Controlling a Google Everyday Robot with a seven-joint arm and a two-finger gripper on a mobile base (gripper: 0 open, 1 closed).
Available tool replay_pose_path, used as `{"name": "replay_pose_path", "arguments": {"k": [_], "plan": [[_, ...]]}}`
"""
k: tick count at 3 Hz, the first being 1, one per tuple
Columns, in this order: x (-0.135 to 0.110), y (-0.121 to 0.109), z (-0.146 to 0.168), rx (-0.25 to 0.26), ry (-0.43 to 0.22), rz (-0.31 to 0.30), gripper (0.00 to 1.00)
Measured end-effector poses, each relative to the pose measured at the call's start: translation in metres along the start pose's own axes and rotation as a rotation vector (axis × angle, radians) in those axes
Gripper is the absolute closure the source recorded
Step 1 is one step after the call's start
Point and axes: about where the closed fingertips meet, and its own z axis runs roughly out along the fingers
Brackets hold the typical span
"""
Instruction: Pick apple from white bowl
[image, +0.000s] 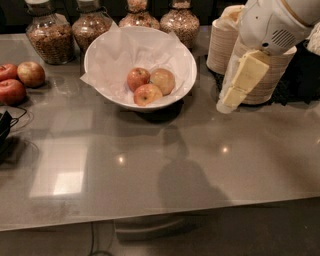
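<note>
The white bowl (189, 84), lined with crumpled white paper, stands at the back middle of the grey counter. It holds three apples. The apple (137, 78), the reddest one, lies at the left, touching a paler golden-tan apple (163, 80) and a third apple (147, 94) in front. My gripper (226, 102) hangs from the white arm at the upper right. Its cream fingers point down and to the left. It is to the right of the bowl, apart from it, well above the counter, and holds nothing.
Several glass jars of grains (49, 35) line the back. Two stacks of cream disposable bowls (223, 41) stand behind the arm at the right. Three loose apples (30, 73) lie at the left edge, with a dark object and a cable (6, 131) in front of them.
</note>
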Motion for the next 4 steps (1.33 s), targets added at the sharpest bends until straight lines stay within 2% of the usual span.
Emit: {"name": "replay_pose_path", "arguments": {"k": [1, 2, 3, 4], "plan": [[-0.042, -0.008, 0.011, 0.012, -0.086, -0.092, 0.0], [-0.044, -0.008, 0.012, 0.016, -0.094, -0.091, 0.0], [-0.061, -0.021, 0.027, 0.037, -0.177, -0.088, 0.0], [-0.09, -0.042, 0.05, 0.012, -0.297, -0.083, 0.0]]}}
